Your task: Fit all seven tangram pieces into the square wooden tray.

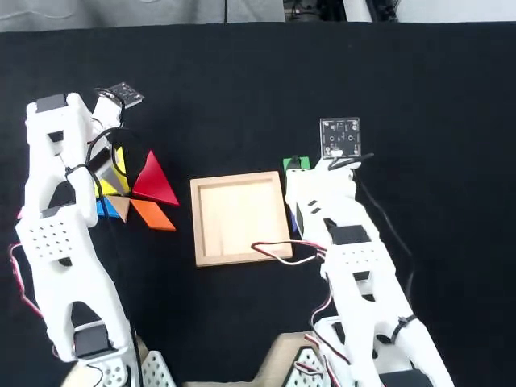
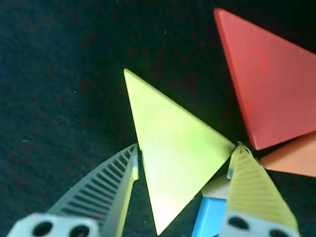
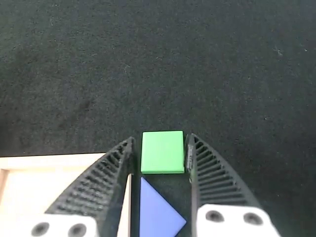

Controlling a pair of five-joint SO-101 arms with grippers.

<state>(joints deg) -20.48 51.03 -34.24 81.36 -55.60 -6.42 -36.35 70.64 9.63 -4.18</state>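
On the black worktop (image 1: 242, 97), the square wooden tray (image 1: 196, 222) sits between the two arms, with every visible piece outside it. Left hand (image 2: 187, 148) is spread, fingers straddling the yellow triangle (image 2: 173, 168), which lies flat; tips are right at its edges, contact unclear. Red triangle (image 2: 266, 79) is just beside it, and the orange piece (image 2: 294, 160), tan piece (image 2: 217, 187) and light-blue piece (image 2: 207, 219) cluster at the yellow's corner. Right hand (image 3: 160, 139) is also spread, the green square (image 3: 162, 152) between its fingers with thin gaps either side, by a tray corner. Blue triangle (image 3: 158, 210) sits just beside the green square, along the tray's rim.
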